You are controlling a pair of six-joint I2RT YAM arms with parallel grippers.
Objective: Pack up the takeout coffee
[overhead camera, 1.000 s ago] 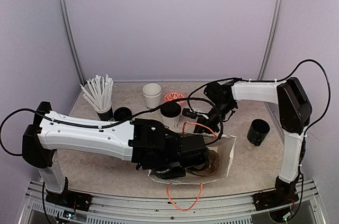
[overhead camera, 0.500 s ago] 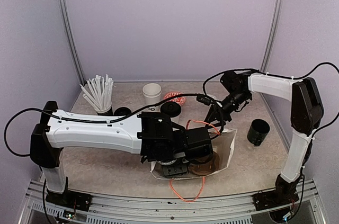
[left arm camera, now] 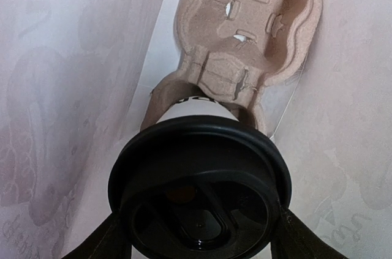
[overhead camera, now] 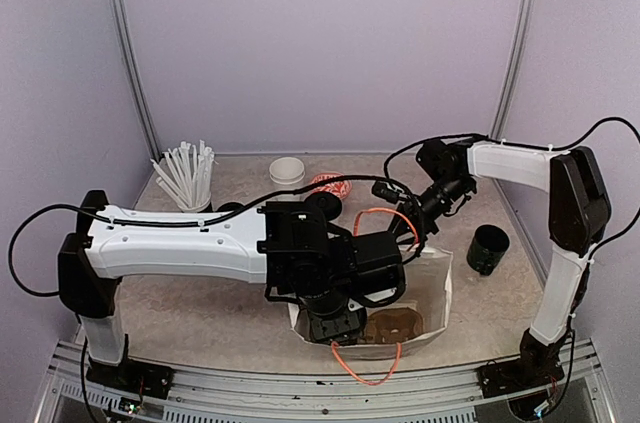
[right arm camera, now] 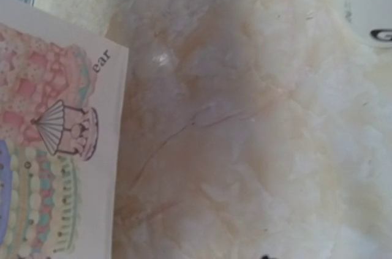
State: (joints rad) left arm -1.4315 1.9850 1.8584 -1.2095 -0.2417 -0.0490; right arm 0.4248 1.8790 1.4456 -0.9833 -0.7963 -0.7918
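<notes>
In the left wrist view a white takeout coffee cup [left arm camera: 195, 109] with a black lid [left arm camera: 197, 191] sits between my left gripper's [left arm camera: 199, 237] fingers [left arm camera: 104, 243], which press the lid from both sides. Its base is down at the near pocket of a brown pulp cup carrier [left arm camera: 251, 26] lying inside the white paper bag [overhead camera: 437, 288]. From above, the left wrist [overhead camera: 335, 313] hides this cup. A second black-lidded cup [overhead camera: 322, 205] stands behind the left arm. My right gripper [overhead camera: 413, 218] is at the bag's far rim, where the orange handle [overhead camera: 385, 218] arches up; its fingers show by the handle.
A lidless white cup [overhead camera: 287, 171] and a red-patterned round thing [overhead camera: 332, 184] stand at the back. A cup of white straws [overhead camera: 188, 181] is at the back left. A black pot [overhead camera: 488, 248] is on the right. The bag's printed outer side [right arm camera: 49, 149] fills the right wrist view's left.
My left arm has shifted the cup slightly inside the bag, toward the near edge. The right gripper has risen with the orange handle, and the bag now stands more upright.
</notes>
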